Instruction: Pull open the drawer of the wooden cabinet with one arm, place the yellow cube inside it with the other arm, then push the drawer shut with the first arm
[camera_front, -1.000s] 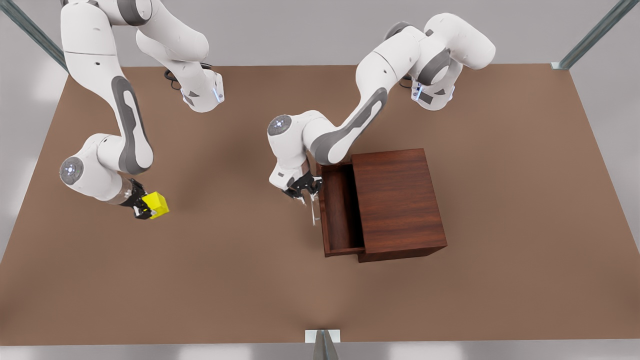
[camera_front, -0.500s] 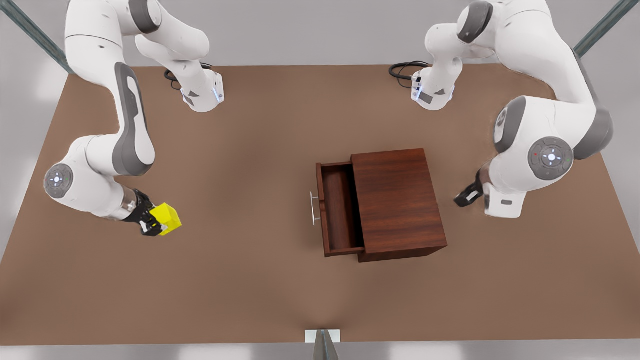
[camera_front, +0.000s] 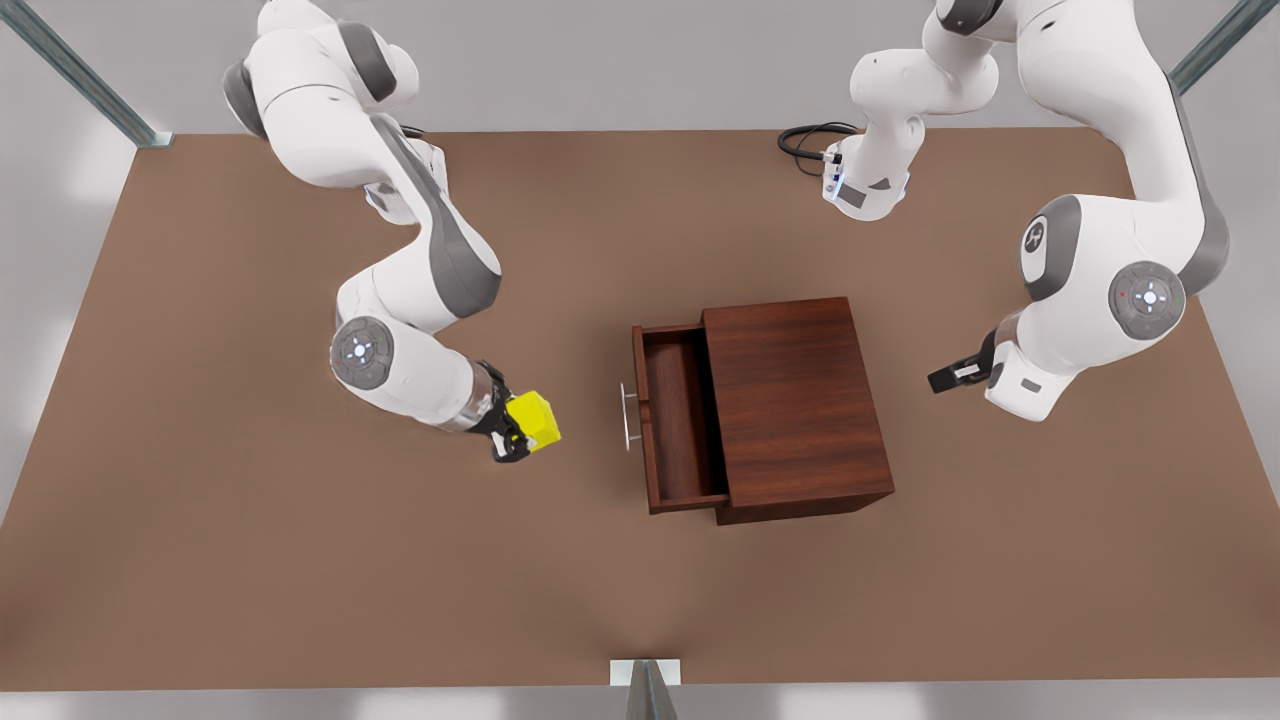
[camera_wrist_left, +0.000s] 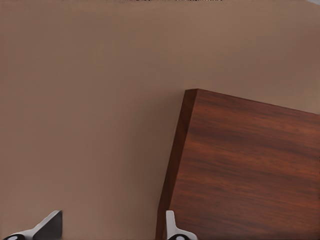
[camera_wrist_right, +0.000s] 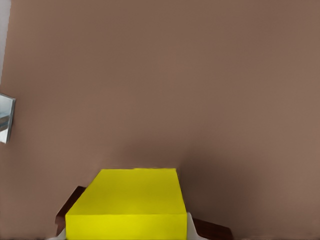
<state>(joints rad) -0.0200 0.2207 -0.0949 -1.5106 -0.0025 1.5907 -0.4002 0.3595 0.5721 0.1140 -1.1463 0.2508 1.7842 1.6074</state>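
The wooden cabinet (camera_front: 795, 400) stands mid-table, and its drawer (camera_front: 685, 420) is pulled out toward the front view's left, with the silver handle (camera_front: 629, 417) in front. The drawer's tray is empty. My right gripper (camera_front: 520, 432) is shut on the yellow cube (camera_front: 533, 420), held just left of the handle in the front view; the cube (camera_wrist_right: 127, 205) sits close in the right wrist view. My left gripper (camera_front: 945, 378) waits open beyond the cabinet's back, on the front view's right. Its fingertips (camera_wrist_left: 47, 226) frame bare tabletop at the cabinet's edge.
Both arm bases (camera_front: 865, 190) stand at the table's far edge, with a black cable (camera_front: 810, 140) coiled beside the one on the front view's right. A small metal bracket (camera_front: 645, 672) sits at the near edge. Brown tabletop (camera_front: 300, 560) surrounds the cabinet.
The right arm carried the cube from the front view's far left to just beside the drawer handle. The left gripper let go of the handle and swung away behind the cabinet.
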